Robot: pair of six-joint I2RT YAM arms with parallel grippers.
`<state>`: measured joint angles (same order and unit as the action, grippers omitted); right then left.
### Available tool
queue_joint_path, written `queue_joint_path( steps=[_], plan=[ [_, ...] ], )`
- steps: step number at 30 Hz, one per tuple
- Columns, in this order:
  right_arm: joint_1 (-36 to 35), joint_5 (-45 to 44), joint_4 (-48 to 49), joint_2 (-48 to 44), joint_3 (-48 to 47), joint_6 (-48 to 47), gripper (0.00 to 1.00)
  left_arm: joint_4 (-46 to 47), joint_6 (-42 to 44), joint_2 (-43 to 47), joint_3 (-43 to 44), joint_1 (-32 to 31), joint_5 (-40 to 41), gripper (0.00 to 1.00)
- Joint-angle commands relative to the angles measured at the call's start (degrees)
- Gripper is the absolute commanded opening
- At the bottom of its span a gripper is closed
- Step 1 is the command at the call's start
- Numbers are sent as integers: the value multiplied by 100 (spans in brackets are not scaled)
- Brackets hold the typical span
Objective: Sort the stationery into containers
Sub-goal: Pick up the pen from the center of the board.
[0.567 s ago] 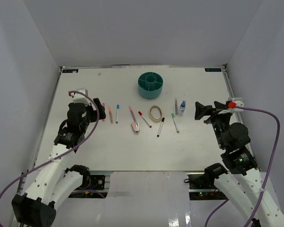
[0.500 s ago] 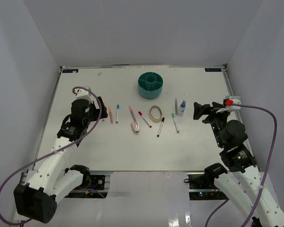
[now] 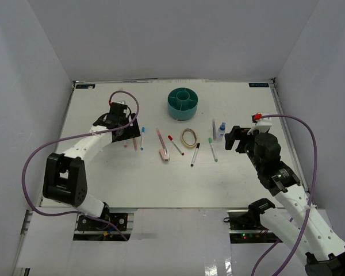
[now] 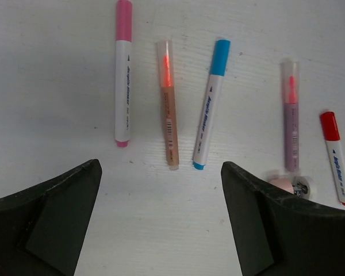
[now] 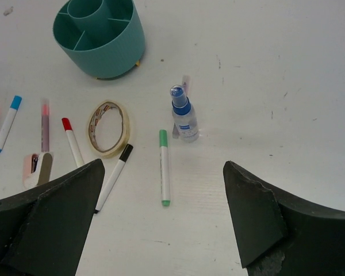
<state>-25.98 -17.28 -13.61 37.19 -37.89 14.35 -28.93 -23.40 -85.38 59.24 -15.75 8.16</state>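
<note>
Orange-capped pen [image 4: 168,103], lying flat on the table [image 4: 57,46] between the pink-capped pen [image 4: 123,75] and blue-capped pen [image 4: 211,112], is best centred under the wide-spread left gripper [image 4: 160,169] and pinched across its barrel so that neither neighbour is caught

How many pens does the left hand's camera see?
5, side by side: pink-capped pen, orange pen, blue-capped pen, purple pen, red-capped pen at the right edge. None seem hidden.

The round teal organizer [image 3: 183,110] stands upright; nearer, in a loose row, lie the pink-capped pen [image 4: 122,72], orange-capped pen [image 4: 168,103], blue-capped pen [image 4: 210,103], red-capped pen [image 4: 335,158], pink stapler [image 5: 37,169], tan loop [image 5: 108,128], black-capped pen [image 5: 114,177] and green-capped pen [image 5: 164,167], beside the upright blue-capped bottle [image 5: 184,115].
</note>
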Motion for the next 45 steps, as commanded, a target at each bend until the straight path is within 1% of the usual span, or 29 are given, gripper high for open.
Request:
queue_joint_path(
  steps=[1,2,3,5,9,12,14,21,24,28,31,32,39,42,44,45],
  plan=[
    [-30,348,77,25,-202,-2,90,-184,-68,-65,237,370,-69,95],
    [-30,331,77,34,-193,-2,90,-123,-68,-101,150,484,-208,91],
    [-30,313,77,34,-175,-2,90,70,-68,-119,71,694,-288,89],
    [-30,330,95,43,-166,-28,90,168,10,-215,-27,836,-446,87],
    [-39,365,139,34,-140,-64,90,300,186,-443,34,854,-429,84],
    [-30,453,218,25,-87,-64,90,274,265,-672,148,854,-622,78],
    [-30,515,218,43,-78,-73,90,274,266,-795,175,854,-658,77],
    [-30,717,341,25,-17,-108,90,177,230,-1181,342,837,-324,77],
    [-30,682,350,16,-17,-125,90,89,230,-1419,596,740,-211,75],
    [-39,691,350,-10,1,-125,90,-51,274,-1787,1070,634,132,74],
    [-39,682,341,-27,1,-143,90,-201,283,-2025,1221,626,203,72],
    [-39,673,341,-45,10,-134,90,-210,283,-2052,1265,626,247,69],
    [-39,726,332,-28,10,-134,90,-254,336,-2272,1397,626,308,63],
    [-39,717,324,-36,18,-125,90,-245,353,-2351,1414,626,274,58],
    [-39,752,323,-36,18,-134,90,-245,362,-2412,1423,626,230,50],
    [-39,813,323,-36,18,-143,90,-245,371,-2421,1423,626,212,41]
  ],
)
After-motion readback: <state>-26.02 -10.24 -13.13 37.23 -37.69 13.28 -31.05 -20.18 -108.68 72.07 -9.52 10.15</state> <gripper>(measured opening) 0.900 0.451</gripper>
